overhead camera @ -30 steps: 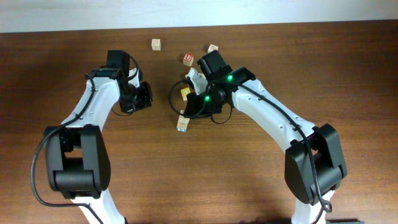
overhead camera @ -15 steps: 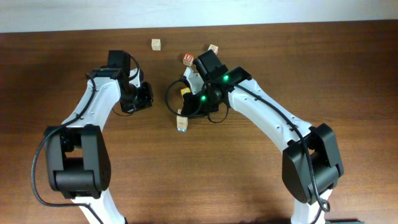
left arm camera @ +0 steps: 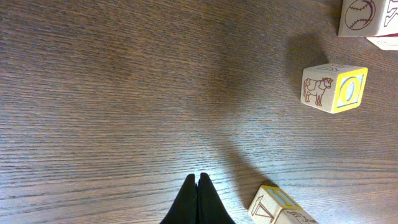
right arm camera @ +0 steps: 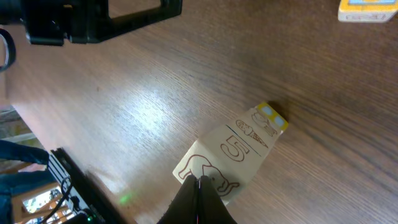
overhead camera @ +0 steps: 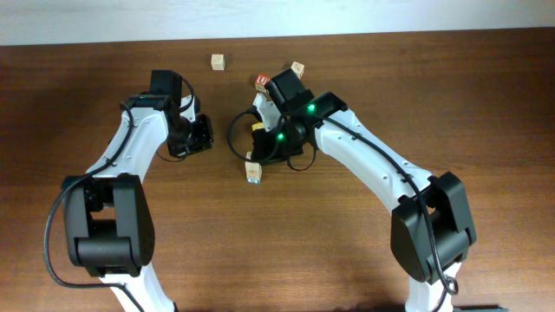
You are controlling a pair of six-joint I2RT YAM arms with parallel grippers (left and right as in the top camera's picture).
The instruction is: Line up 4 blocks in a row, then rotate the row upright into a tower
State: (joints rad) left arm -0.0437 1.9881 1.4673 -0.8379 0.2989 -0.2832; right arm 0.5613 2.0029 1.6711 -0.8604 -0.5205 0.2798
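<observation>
left gripper (left arm camera: 198, 179): pointed down over bare table (left arm camera: 93, 93), fingers fully closed, empty, pose unchanged. right gripper (right arm camera: 199, 182): closed, empty, tips at the yellow-faced cube (right arm camera: 233, 152) marked 5; this arm has shifted slightly toward the left arm. blue-faced block (overhead camera: 253, 172) lies just beside the right gripper; another block (overhead camera: 217, 61) sits well apart near the far edge.

White arm links, black joints and bases, looped black cables, green indicator lights
</observation>
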